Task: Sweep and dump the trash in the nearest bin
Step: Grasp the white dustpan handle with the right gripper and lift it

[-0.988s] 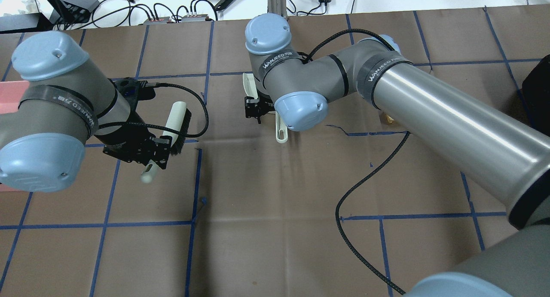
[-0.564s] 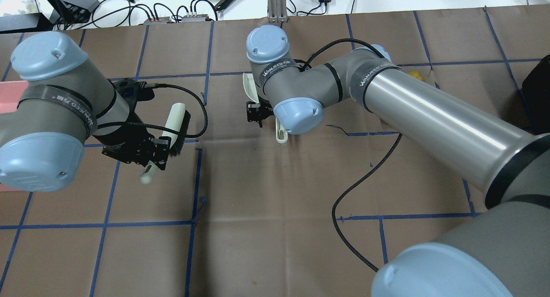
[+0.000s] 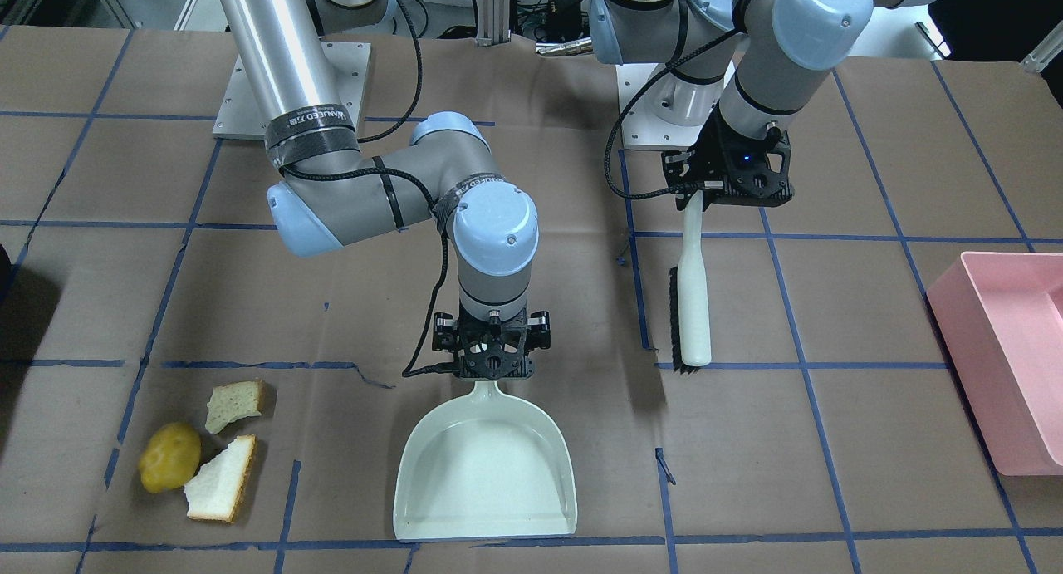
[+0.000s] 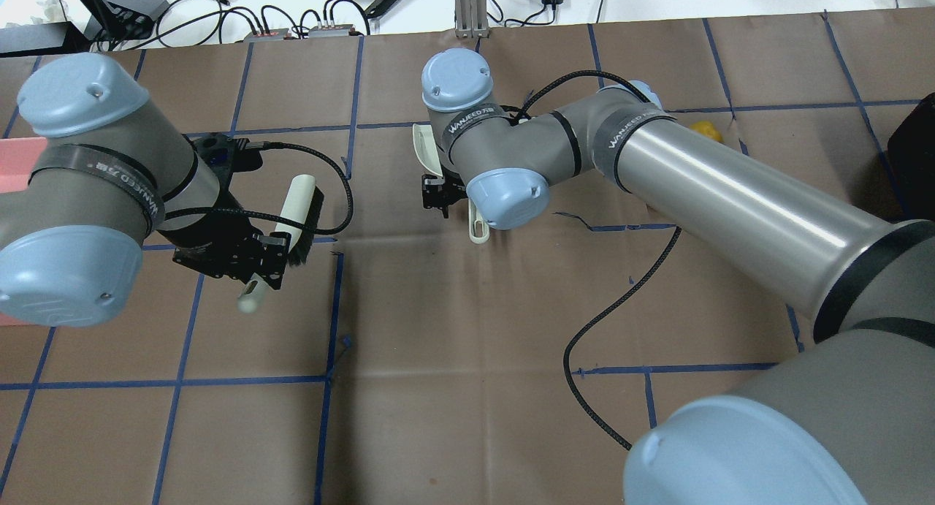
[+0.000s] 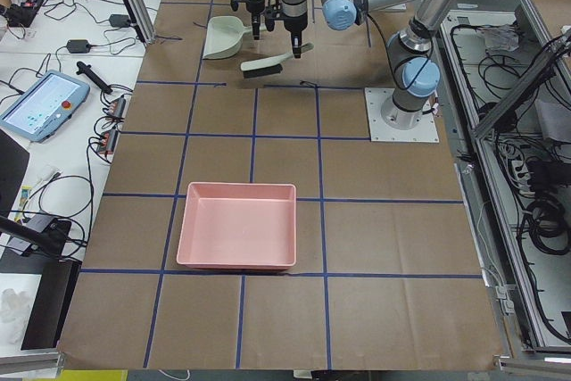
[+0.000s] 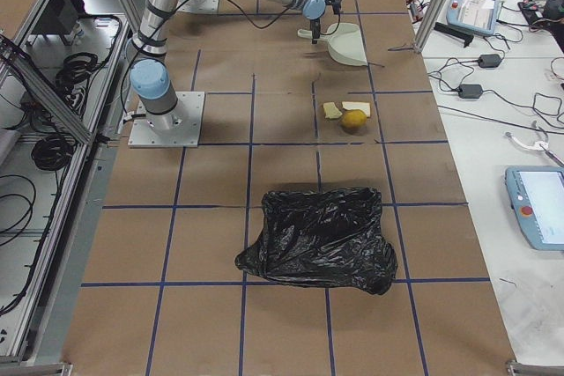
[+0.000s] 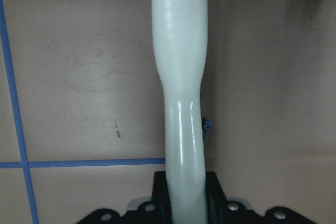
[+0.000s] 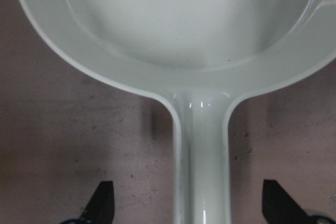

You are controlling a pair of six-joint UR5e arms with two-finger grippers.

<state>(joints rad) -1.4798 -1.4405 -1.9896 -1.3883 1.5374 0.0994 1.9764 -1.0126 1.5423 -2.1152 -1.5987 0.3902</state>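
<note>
Two torn bread pieces (image 3: 235, 404) (image 3: 222, 478) and a yellow potato (image 3: 169, 456) lie together on the brown table cover; the potato also shows in the overhead view (image 4: 705, 131). The white dustpan (image 3: 486, 470) lies flat to their side. My right gripper (image 3: 492, 370) is open, its fingers (image 8: 100, 205) spread wide on either side of the dustpan's handle (image 8: 202, 145) and not touching it. My left gripper (image 3: 696, 196) is shut on the handle of a white brush (image 3: 693, 300) with black bristles, also seen in the left wrist view (image 7: 181, 77).
A pink tray bin (image 3: 1009, 358) sits on my left side of the table. A black bag bin (image 6: 322, 239) sits on my right, beyond the trash. A black cable (image 4: 606, 322) hangs from my right arm over the table.
My right arm has lowered, uncovering the potato in the overhead view, and its wrist has come down over the dustpan handle. The left arm and brush have not moved.
</note>
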